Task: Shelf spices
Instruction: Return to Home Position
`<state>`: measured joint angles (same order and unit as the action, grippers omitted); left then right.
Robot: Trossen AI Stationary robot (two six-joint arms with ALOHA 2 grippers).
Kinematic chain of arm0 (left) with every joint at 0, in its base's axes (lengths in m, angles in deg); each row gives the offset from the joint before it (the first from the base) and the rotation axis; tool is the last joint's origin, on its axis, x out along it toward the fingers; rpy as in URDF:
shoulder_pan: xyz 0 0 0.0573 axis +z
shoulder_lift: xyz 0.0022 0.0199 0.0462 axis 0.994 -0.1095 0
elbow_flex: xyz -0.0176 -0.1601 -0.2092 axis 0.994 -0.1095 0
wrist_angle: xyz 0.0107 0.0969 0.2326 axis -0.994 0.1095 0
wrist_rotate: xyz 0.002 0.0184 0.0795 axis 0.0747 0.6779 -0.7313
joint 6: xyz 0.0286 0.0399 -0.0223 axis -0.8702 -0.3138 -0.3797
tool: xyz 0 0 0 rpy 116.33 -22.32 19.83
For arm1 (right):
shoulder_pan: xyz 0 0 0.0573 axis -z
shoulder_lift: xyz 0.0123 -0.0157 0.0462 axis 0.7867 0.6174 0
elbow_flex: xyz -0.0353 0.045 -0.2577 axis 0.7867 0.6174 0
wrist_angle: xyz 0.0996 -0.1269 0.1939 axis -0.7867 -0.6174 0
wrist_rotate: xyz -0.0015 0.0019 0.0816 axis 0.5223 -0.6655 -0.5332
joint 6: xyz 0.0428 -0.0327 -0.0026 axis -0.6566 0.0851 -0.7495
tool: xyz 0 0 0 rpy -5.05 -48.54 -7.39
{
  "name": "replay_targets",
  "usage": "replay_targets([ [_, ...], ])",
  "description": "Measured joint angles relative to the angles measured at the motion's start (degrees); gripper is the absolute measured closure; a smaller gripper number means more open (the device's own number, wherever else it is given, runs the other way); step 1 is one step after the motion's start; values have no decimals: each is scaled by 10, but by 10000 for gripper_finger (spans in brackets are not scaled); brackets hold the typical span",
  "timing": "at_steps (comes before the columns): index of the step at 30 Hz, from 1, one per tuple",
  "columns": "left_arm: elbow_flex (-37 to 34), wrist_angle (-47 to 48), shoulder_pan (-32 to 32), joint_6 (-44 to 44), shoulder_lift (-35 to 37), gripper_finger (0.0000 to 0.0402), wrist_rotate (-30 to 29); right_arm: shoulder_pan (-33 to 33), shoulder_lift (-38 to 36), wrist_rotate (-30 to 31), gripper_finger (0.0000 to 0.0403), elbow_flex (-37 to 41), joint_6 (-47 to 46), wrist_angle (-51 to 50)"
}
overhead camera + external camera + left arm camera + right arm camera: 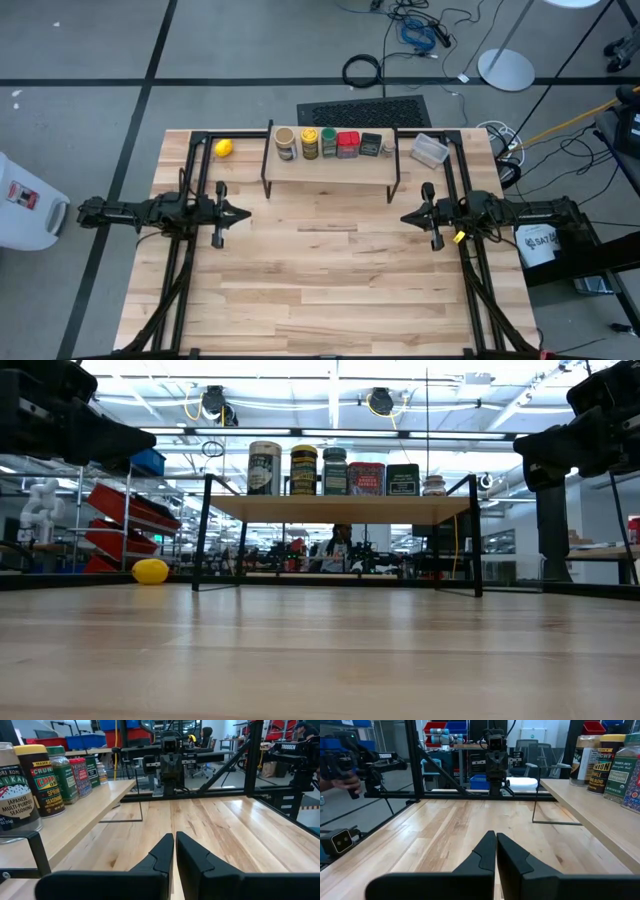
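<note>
Your six spices line the shelf by the worktop's back edge. Left gripper and right gripper hang empty, fingers pressed together. Shelving looks finished.

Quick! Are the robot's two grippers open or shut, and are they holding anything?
Left gripper: shut, empty, over the light wooden table's left side.
Right gripper: shut, empty, over its right side.

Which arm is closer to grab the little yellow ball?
Probably the left. The small round yellow ball lies on the left side of the light wooden table, nearer the left gripper; the right gripper sits on the opposite side.
</note>
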<state>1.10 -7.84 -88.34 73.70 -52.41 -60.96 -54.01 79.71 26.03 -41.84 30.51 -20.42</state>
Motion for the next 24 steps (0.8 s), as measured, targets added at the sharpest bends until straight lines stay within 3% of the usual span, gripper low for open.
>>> replay_targets([
  [24, 0, 0, 0, 0, 0, 373, 0, 0, 0, 0, 403, 0, 6, 0],
])
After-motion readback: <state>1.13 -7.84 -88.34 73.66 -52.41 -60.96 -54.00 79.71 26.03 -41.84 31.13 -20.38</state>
